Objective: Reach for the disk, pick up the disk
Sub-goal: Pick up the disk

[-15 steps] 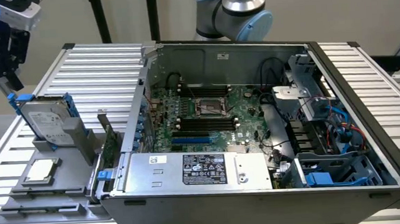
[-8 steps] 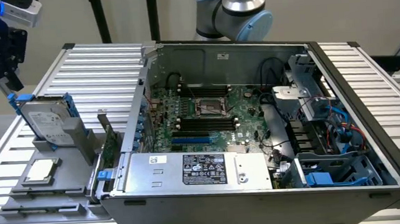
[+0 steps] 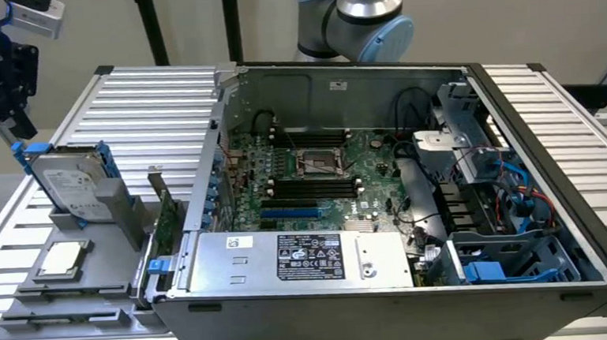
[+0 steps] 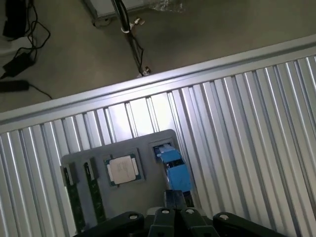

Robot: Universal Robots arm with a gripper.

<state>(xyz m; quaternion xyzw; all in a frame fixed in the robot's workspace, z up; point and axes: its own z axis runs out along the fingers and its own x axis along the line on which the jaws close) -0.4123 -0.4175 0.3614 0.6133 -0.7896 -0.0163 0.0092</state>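
The disk (image 3: 70,181) stands on edge in a slot of the grey holder tray (image 3: 79,294) at the exterior view's left; it is silver-grey with a white label and blue rails. In the wrist view its blue top rail (image 4: 174,170) shows edge-on. My gripper (image 3: 14,134) hangs just above the disk's upper corner, on the side away from the computer case. In the wrist view the two dark fingers (image 4: 170,199) of the gripper (image 4: 175,198) are pressed together over the end of the blue rail, with nothing seen between them. I cannot tell whether they touch the rail.
A small square silver chip (image 3: 62,259) (image 4: 122,169) lies on the tray beside the disk. Memory sticks (image 4: 81,195) lie in the tray's slots. The open computer case (image 3: 389,180) stands to the exterior view's right, with a silver power supply box (image 3: 298,257). The ribbed metal table (image 4: 247,123) lies under everything.
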